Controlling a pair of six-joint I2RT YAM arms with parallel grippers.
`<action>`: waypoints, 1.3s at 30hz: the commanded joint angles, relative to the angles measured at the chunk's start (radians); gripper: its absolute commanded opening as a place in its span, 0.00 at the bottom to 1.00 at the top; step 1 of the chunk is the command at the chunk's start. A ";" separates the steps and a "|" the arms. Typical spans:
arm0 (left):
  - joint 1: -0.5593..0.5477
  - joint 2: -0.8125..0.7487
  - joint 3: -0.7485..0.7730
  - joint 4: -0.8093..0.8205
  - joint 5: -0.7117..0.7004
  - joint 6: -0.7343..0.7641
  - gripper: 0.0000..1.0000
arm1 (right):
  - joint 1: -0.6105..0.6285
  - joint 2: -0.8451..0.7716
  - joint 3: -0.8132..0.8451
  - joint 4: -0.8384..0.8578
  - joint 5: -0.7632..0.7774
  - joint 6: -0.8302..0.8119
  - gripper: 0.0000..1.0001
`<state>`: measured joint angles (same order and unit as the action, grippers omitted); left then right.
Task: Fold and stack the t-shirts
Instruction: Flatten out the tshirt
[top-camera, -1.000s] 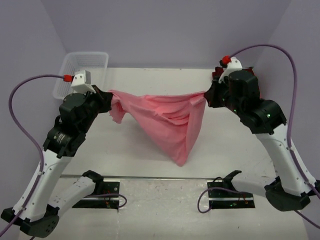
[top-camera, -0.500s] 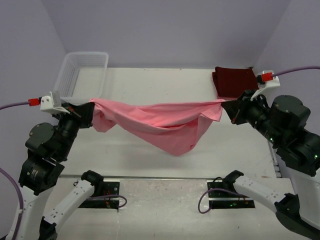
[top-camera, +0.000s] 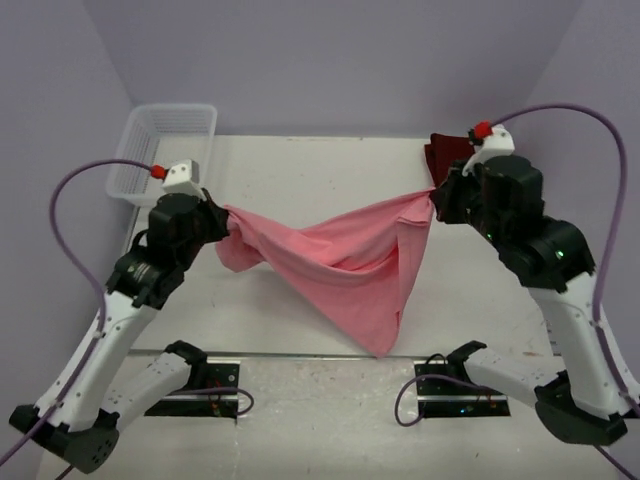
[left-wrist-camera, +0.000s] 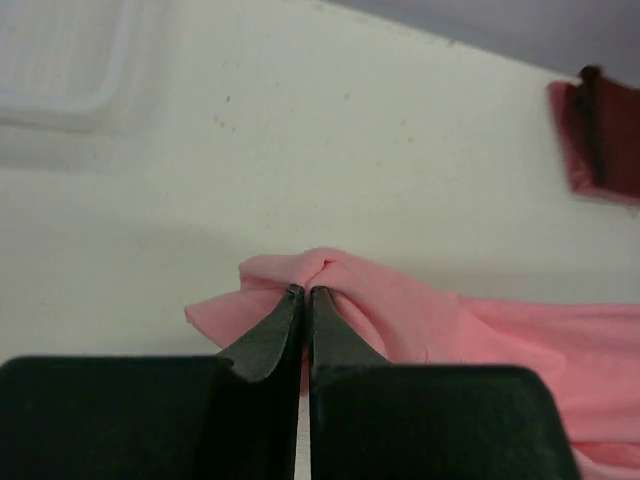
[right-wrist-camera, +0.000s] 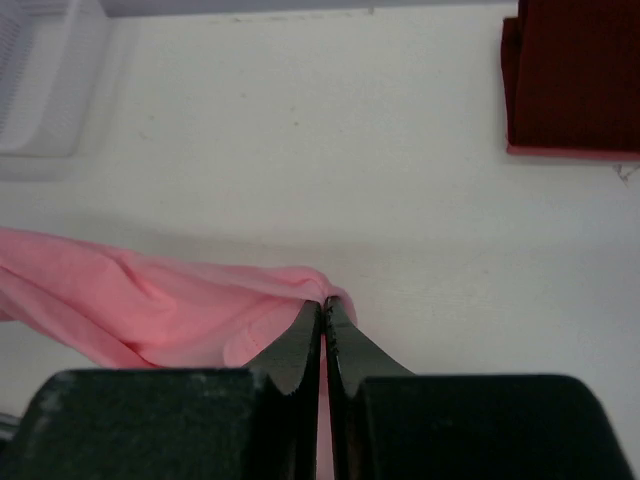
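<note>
Maroon shirt (top-camera: 441, 152) part-hidden, upper right. Left gripper (left-wrist-camera: 305, 292) and right gripper (right-wrist-camera: 325, 303) raised, each clamped on pink shirt (top-camera: 340, 262) sagging between.

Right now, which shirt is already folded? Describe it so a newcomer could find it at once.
Start at the white table and go to its far right corner, opposite the basket. The maroon t-shirt lies there flat, folded into a rectangle. Unlike the pink t-shirt, which hangs bunched between both arms' jaws, it is dark and nobody holds it.
</note>
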<state>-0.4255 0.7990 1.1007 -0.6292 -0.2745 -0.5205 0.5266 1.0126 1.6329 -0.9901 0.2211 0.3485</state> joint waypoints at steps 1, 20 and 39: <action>0.005 0.124 -0.115 0.012 -0.054 -0.042 0.00 | -0.091 0.147 -0.091 0.090 0.043 0.001 0.00; -0.024 0.477 -0.140 -0.003 -0.397 -0.259 0.68 | -0.274 0.681 0.096 0.128 0.020 -0.040 0.62; -0.174 0.549 -0.173 0.069 -0.289 -0.274 0.43 | 0.062 0.414 -0.669 0.341 -0.138 0.297 0.58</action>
<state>-0.5919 1.3659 0.9215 -0.6277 -0.5846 -0.7925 0.5686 1.4738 1.0267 -0.7128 0.1204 0.5411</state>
